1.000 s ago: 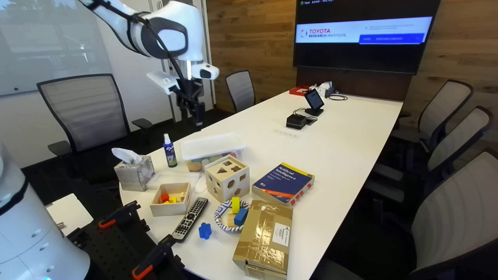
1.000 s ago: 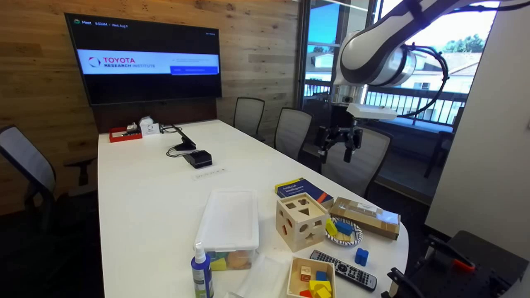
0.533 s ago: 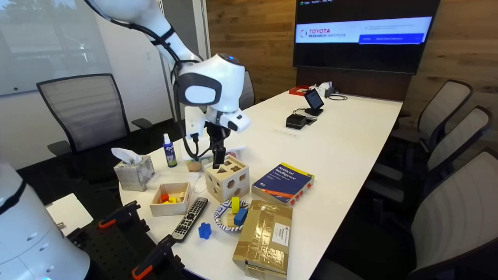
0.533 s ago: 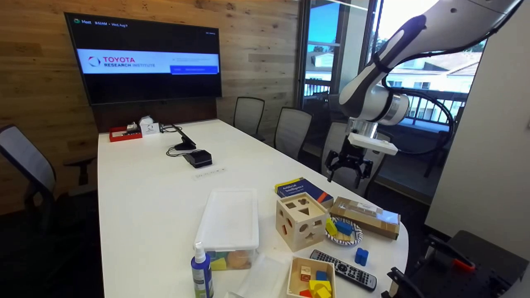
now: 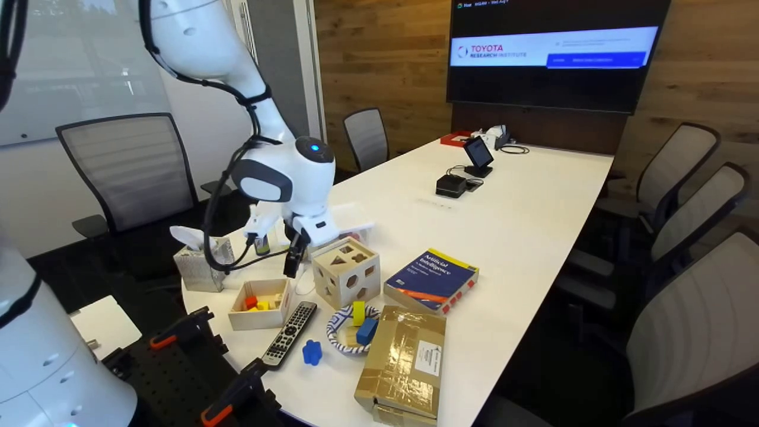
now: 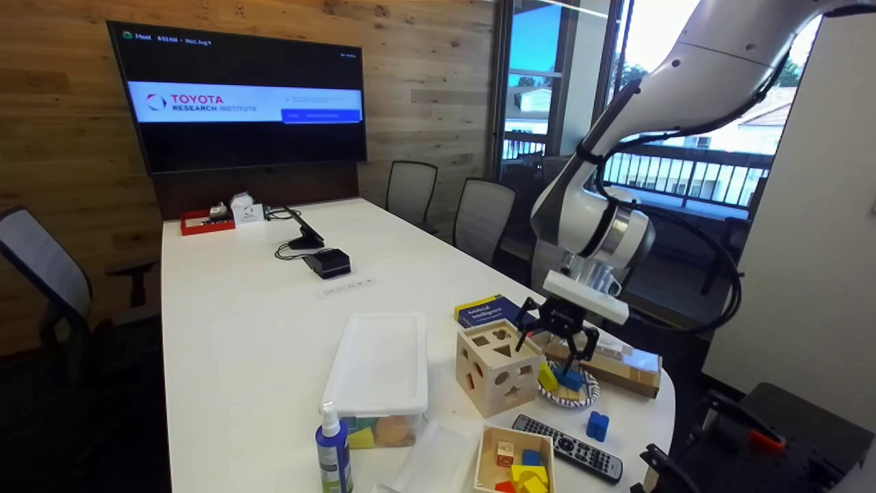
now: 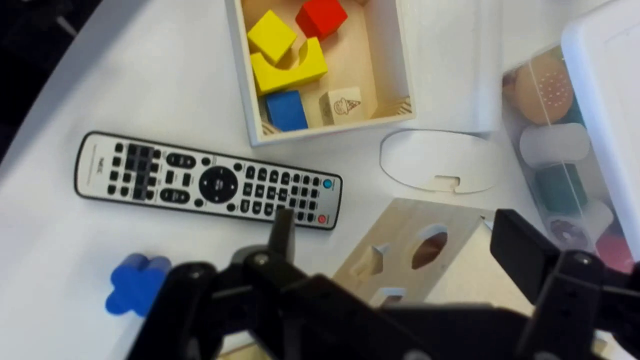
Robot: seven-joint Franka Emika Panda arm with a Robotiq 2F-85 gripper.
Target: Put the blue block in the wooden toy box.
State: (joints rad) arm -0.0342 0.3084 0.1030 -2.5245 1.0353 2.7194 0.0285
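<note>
A blue flower-shaped block lies on the table near the remote, in both exterior views (image 5: pixel 312 352) (image 6: pixel 597 425) and the wrist view (image 7: pixel 135 285). The pale wooden toy box, a cube with cut-out holes, stands beyond it in both exterior views (image 5: pixel 344 271) (image 6: pixel 494 383). It also shows, partly hidden by the gripper, in the wrist view (image 7: pixel 400 225). My gripper is open and tilted, with nothing between its fingers, in the wrist view (image 7: pixel 398 237). In the exterior views it (image 5: pixel 292 270) hangs above the table close to the toy box (image 6: pixel 543 359).
A patterned bowl (image 5: pixel 334 332) holds a yellow block and a blue rectangular block (image 5: pixel 367 330), beside a cardboard box (image 5: pixel 403 356). The remote (image 7: pixel 210 175) lies by an open wooden tray (image 7: pixel 400 65) of blocks, including a blue one (image 7: pixel 287 111). A book (image 5: pixel 430 276) and lidded bin (image 6: pixel 380 363) stand behind.
My gripper has come down from high up, close to the toy box, and now tilts. It stays open. The blocks and toy box have not moved.
</note>
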